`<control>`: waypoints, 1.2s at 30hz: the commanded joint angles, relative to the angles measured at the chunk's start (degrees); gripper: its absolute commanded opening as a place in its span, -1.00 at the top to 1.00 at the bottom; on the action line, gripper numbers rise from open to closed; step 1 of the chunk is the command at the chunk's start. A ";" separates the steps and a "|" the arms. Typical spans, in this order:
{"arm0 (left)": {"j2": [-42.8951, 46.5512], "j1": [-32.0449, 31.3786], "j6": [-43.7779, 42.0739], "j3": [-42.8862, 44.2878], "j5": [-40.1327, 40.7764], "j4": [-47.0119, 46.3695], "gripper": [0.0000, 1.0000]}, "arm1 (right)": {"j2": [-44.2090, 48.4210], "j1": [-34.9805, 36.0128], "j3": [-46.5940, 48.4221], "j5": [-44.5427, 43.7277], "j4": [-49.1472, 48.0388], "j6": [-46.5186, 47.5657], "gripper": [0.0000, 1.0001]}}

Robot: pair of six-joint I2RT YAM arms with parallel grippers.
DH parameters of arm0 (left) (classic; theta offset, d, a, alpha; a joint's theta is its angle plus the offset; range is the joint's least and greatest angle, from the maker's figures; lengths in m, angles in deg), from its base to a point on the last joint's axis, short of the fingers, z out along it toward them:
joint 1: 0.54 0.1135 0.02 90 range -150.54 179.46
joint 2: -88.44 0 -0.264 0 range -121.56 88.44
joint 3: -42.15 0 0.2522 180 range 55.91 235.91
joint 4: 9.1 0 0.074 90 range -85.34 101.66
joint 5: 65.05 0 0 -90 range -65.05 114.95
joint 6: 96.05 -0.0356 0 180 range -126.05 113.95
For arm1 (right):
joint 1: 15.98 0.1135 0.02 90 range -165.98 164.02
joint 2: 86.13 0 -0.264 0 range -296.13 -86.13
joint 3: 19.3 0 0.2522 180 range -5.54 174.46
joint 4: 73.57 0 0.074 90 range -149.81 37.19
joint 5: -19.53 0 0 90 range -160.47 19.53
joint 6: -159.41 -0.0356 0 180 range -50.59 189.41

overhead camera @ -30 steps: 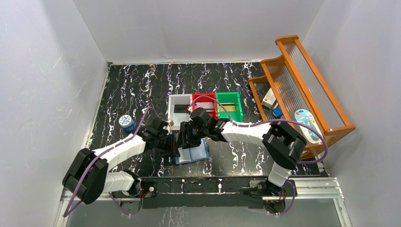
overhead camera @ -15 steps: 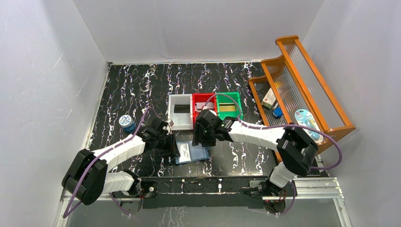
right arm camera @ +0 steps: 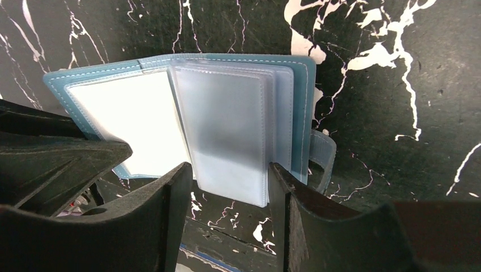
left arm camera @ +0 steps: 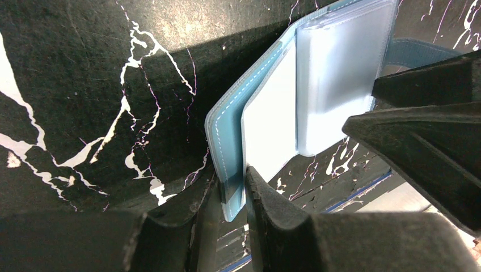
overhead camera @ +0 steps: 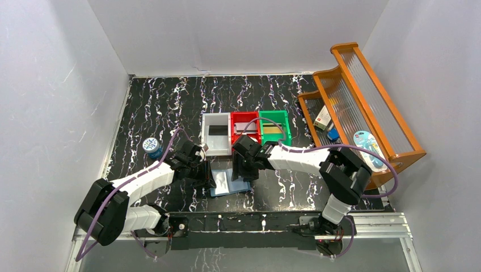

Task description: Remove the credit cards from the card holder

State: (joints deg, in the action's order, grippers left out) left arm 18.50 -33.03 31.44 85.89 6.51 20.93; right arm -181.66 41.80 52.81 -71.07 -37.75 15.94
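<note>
At 6 o'clock from the bins, card holder [overhead camera: 230, 183]: soft blue bifold with a white-stitched edge, lying open and flat; cloudy clear pocket leaves are stacked on one half, and a tab juts from that cover.
Left gripper [left arm camera: 230, 180]: black fingers pressed together on the holder's bare cover edge, pinching it at the holder's 9 o'clock.
Right gripper [right arm camera: 228, 170]: matte black fingers spread, one on either side of the clear leaves; contact cannot be told.
Credit cards: pocket contents cannot be told through the plastic; a black card [overhead camera: 216, 130] lies flat in the white bin.
Bins: white bin [overhead camera: 217, 145], red bin [overhead camera: 245, 114] and green bin [overhead camera: 274, 113], rectangular plastic trays touching in a row.
Round tin [overhead camera: 151, 145]: blue, at the holder's 10 o'clock, well apart.
Rack [overhead camera: 363, 85]: orange-brown wood with ribbed clear panels, at the table's 3 o'clock edge.
Table [overhead camera: 164, 102]: black marble pattern with white veins, plain pale walls on three sides.
</note>
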 commanded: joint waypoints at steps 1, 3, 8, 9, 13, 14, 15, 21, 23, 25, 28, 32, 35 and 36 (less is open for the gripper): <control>0.16 -0.28 -0.19 0.26 -0.64 0.04 0.59 | -0.96 0.04 0.97 1.42 -1.75 0.89 -0.18; 0.03 -0.25 -0.15 0.30 -0.68 0.07 0.60 | -1.10 0.05 1.11 2.26 -2.41 1.20 -0.16; -0.10 -0.24 -0.29 0.45 -0.72 0.08 0.60 | -0.47 0.02 1.66 3.61 -3.66 1.39 -0.05; -0.06 -0.25 -0.27 0.45 -0.70 0.08 0.60 | -0.07 0.09 1.74 3.53 -3.69 1.33 -0.02; -0.08 -0.27 -0.29 0.39 -0.64 0.07 0.59 | 0.92 0.26 2.58 1.73 -1.56 1.11 0.02; -0.16 -0.26 -0.28 0.38 -0.64 0.07 0.59 | 1.07 0.35 3.02 0.86 -0.44 1.16 0.02; -0.12 -0.29 -0.34 0.35 -0.64 0.08 0.59 | 1.19 0.52 3.41 0.28 0.34 1.22 0.02; -0.43 -0.29 -0.49 0.36 -0.59 0.08 0.59 | 2.61 1.24 5.25 1.40 -0.37 2.23 -0.03; -0.24 -0.29 -0.33 0.26 -0.47 0.08 0.59 | 3.25 1.39 5.62 2.37 -1.87 2.74 -0.04; 0.02 -0.29 -0.33 0.21 -0.38 0.08 0.59 | 3.78 1.46 5.28 4.01 -4.04 2.63 -0.04; 0.61 -0.28 -0.18 0.34 -0.06 0.29 0.59 | 3.79 1.46 4.67 6.44 -7.59 2.33 -0.05; 1.46 -0.22 0.01 0.21 0.57 0.60 0.59 | 2.61 1.45 2.63 12.96 -15.41 1.07 -0.08; 2.59 -0.22 0.26 0.07 1.12 0.89 0.55 | 0.34 1.39 1.75 17.30 -20.20 -0.98 -0.10; 3.07 -0.22 0.35 0.00 1.62 1.20 0.52 | -0.41 1.31 1.44 18.51 -21.64 -1.81 -0.11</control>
State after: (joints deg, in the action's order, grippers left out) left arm 18.90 -33.03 31.51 85.89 6.68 20.98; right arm -180.06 42.98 55.39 -59.79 -49.35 16.66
